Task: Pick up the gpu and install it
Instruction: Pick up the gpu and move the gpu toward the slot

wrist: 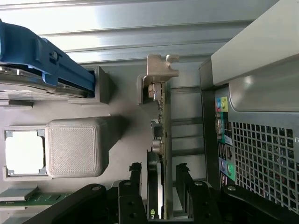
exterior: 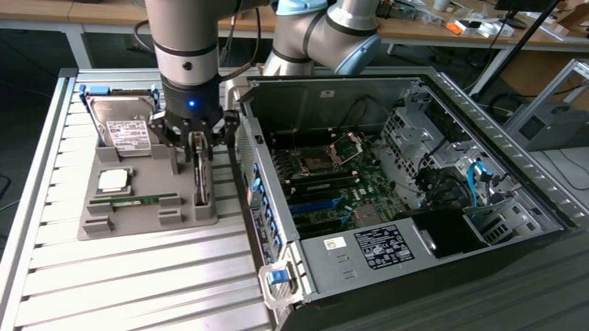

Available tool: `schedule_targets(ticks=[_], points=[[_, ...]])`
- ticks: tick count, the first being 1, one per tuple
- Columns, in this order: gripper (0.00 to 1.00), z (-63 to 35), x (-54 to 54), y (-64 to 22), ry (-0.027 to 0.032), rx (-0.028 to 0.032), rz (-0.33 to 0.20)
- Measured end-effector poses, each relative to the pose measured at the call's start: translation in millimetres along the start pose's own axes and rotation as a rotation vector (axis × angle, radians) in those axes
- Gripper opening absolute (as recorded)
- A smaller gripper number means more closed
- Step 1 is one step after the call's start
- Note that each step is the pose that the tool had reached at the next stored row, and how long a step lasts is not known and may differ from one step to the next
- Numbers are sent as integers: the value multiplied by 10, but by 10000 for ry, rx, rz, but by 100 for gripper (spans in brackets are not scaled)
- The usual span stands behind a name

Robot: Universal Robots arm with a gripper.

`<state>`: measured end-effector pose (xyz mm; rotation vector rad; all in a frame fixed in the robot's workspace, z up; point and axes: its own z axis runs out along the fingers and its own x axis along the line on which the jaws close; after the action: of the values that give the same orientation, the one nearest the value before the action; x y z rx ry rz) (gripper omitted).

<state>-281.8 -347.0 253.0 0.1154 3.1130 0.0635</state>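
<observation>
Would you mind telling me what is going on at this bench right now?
The robot arm is working on the gpu, which stands on edge in a slot of the grey parts holder, next to the open computer case. Its pincer is open and lowered astride the card, one finger on each side, not closed on it. The card has not yet been lifted out. The hard drive, processor and memory stick lie in their own places on the holder.

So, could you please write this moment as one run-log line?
jaws: open, astride gpu | gpu: on edge in grey holder | held: nothing
</observation>
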Motion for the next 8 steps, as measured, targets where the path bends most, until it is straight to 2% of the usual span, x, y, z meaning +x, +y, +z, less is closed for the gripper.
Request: schedule_targets(ticks=[5,8], points=[[43,62,1,-3,0,-3,-4],[43,63,2,-3,2,-2,-4]])
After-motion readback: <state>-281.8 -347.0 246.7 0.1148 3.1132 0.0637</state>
